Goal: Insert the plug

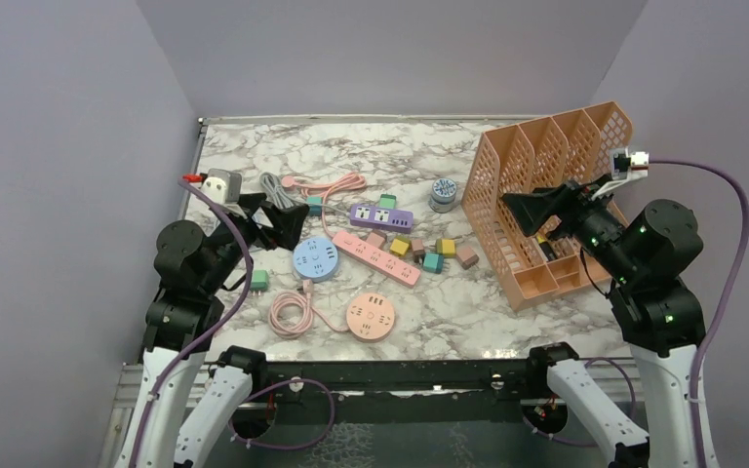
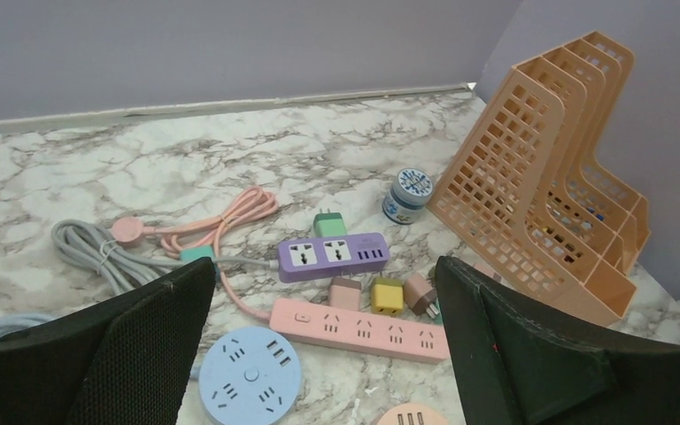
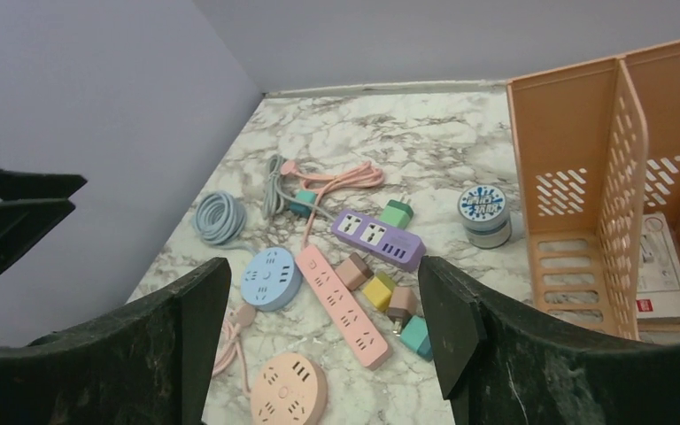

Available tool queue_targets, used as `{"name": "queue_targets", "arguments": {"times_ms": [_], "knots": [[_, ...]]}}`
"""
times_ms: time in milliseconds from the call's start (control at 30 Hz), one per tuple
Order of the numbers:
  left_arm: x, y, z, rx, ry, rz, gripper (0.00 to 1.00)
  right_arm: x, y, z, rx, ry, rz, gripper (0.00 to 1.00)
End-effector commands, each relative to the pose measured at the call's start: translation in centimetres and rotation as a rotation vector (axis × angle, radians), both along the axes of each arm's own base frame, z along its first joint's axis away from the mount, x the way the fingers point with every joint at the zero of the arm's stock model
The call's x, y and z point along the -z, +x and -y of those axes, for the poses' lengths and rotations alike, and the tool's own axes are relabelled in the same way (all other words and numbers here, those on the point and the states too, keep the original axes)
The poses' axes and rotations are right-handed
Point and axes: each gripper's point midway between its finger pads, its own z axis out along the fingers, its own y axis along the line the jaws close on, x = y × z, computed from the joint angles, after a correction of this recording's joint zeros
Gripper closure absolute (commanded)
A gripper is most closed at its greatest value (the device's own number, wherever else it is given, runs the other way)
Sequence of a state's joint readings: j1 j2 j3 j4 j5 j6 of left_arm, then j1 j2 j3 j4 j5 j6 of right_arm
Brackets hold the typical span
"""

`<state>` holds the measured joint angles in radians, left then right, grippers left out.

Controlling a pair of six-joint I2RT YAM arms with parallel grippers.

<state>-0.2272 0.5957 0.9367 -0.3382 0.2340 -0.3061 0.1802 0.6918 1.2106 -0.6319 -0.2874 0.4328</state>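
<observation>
The left gripper (image 2: 323,270) is held over the left side of the table (image 1: 351,146), fingers spread wide, nothing between them. The right gripper (image 3: 323,266) is raised at the right side, close to the orange file rack (image 1: 546,185), fingers likewise spread and nothing gripped. Loose plug cubes (image 1: 433,262) are scattered mid-table, between the pink power strip (image 1: 375,257) and the rack, touched by neither gripper. A green plug (image 1: 386,201) is seen at the far edge of the purple strip (image 1: 381,215); whether it is seated cannot be told. The blue round socket (image 1: 315,259) and peach round socket (image 1: 370,317) lie nearer.
</observation>
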Motion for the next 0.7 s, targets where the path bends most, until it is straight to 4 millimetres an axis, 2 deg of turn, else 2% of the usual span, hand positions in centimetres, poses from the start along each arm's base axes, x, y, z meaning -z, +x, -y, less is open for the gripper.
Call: {"name": "queue_targets", "arguments": {"times_ms": [0,167,267,367,467,567,667], "knots": [[-1.0,-0.6,2.1,0.133,-0.045,0.073,0.02,-0.7,-1.3,-2.2,-0.168,-0.002,0.044,0.20],[0.2,-0.7,3.5,0.214,-0.113,0.064,0.01,0.0,-2.4,-4.6,-0.349,0.017,0.036,0.19],[1.5,-0.6,4.2,0.245,-0.169,0.028,0.01,1.5,-2.2,-5.7,-0.442,0.020,-0.007,0.22],[3.3,-0.4,4.6,0.256,-0.222,-0.030,0.01,4.2,-0.9,-6.6,-0.499,0.049,-0.085,0.28],[5.5,-0.1,4.6,0.238,-0.250,-0.096,0.01,7.2,1.0,-7.0,-0.486,0.074,-0.144,0.30],[7.6,0.6,3.5,0.148,-0.254,-0.174,0.01,10.3,2.7,-7.6,-0.432,0.065,-0.228,0.31],[9.2,1.3,2.5,0.062,-0.253,-0.222,0.01,13.7,4.1,-9.4,-0.366,-0.002,-0.327,0.31]]}}
